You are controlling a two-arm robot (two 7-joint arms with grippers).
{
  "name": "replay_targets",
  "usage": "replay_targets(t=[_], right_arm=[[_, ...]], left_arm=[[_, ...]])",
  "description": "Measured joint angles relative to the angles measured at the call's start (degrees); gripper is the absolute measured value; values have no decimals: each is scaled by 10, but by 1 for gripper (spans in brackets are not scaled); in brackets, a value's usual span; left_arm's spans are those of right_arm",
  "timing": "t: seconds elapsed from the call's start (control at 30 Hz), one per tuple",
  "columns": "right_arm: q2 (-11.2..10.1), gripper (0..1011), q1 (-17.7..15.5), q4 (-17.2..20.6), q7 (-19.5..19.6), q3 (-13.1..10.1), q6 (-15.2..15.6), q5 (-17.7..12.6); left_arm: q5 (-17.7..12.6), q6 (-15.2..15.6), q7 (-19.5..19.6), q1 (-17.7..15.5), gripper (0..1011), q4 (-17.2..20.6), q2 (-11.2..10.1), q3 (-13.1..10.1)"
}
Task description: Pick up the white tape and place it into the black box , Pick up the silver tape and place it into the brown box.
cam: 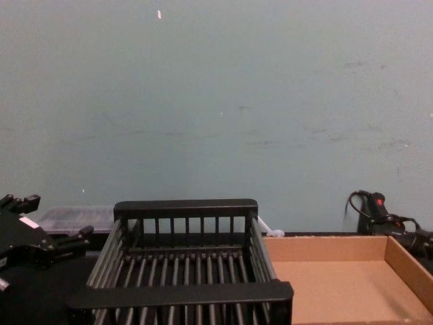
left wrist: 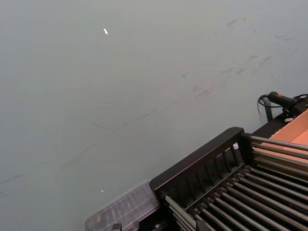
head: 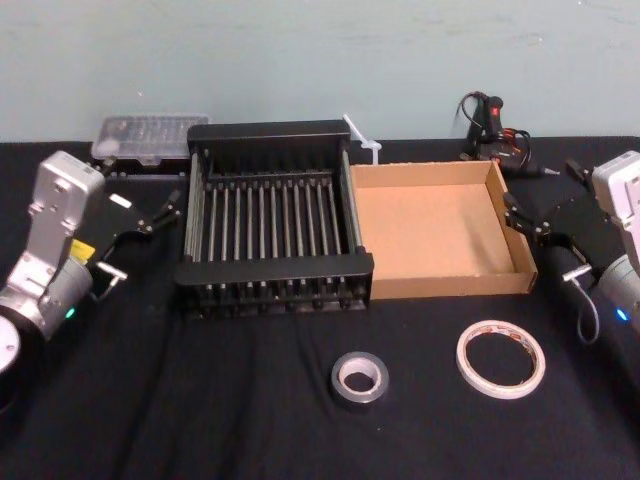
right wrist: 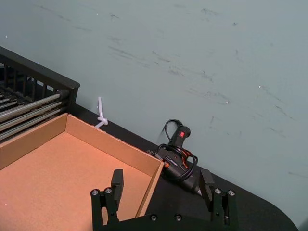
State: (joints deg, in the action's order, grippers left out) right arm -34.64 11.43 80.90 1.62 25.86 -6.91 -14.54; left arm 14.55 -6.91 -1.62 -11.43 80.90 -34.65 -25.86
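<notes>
Black cloth covers the bench [head: 250,420]. Both rolls lie flat on it, near the front edge: the silver tape [head: 360,378] in front of the black box [head: 274,222], the white tape [head: 501,358] to its right, in front of the brown box [head: 440,228]. Both boxes hold nothing.

The left pincer [head: 150,212] hangs beside the black box with jaws spread; the right pincer [right wrist: 161,188] stands wide over the brown box's right wall.

Risks, as judged:
- Each roll lies before the wrong box, so a mix-up is likely.
- Thin flat rolls may slip from a pinch.
- The crate's slats could catch a roll on edge.

Red marks show on the white tape; none is legible.
</notes>
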Motion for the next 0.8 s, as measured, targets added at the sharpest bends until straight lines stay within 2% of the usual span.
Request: replay_targets(t=[0.8], right_arm=[[0, 1002, 0, 0, 0, 0, 0, 0]], left_arm=[[0, 0, 0, 0, 1001, 0, 0, 0]])
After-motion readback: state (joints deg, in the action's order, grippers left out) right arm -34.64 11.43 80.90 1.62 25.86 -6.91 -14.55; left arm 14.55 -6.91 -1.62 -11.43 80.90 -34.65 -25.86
